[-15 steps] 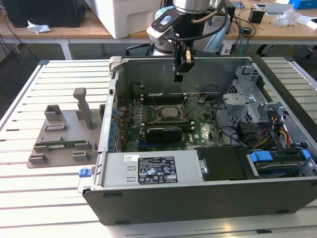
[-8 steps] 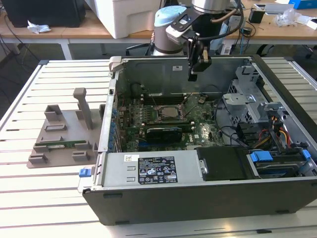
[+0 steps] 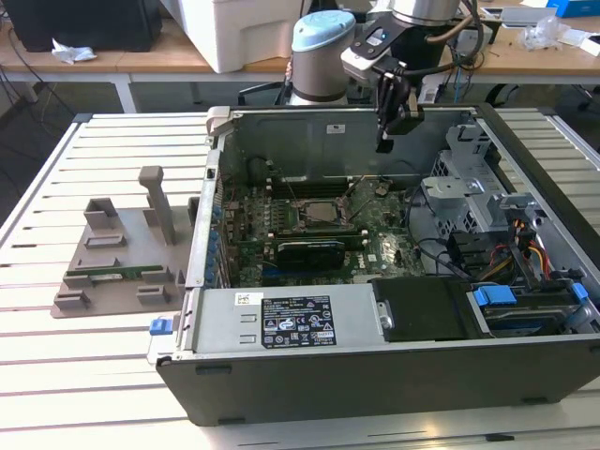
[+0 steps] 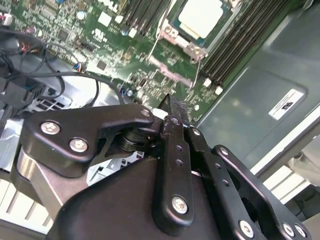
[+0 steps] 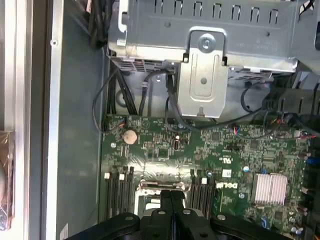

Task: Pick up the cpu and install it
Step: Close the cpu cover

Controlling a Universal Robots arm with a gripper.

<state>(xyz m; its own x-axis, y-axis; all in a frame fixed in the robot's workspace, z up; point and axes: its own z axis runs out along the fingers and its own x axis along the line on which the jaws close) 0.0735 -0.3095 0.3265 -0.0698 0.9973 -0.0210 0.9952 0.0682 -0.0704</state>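
In the exterior view, we see the gripper (image 3: 386,141) hanging over the far side of the open computer case (image 3: 375,375) on the bench (image 3: 56,375). The cpu (image 3: 323,212) lies in its socket on the motherboard (image 3: 380,247).

In the second wrist view, the gripper (image 4: 172,106) is clenched on nothing, well apart from the cpu (image 4: 200,17).

In the first wrist view, the gripper (image 5: 171,197) is likewise closed.

We judge the chip light, stiff, slick on top and fragile underneath, so it is best held by opposite edges.

Arm (image 3: 323,56) angled down, jaws together.
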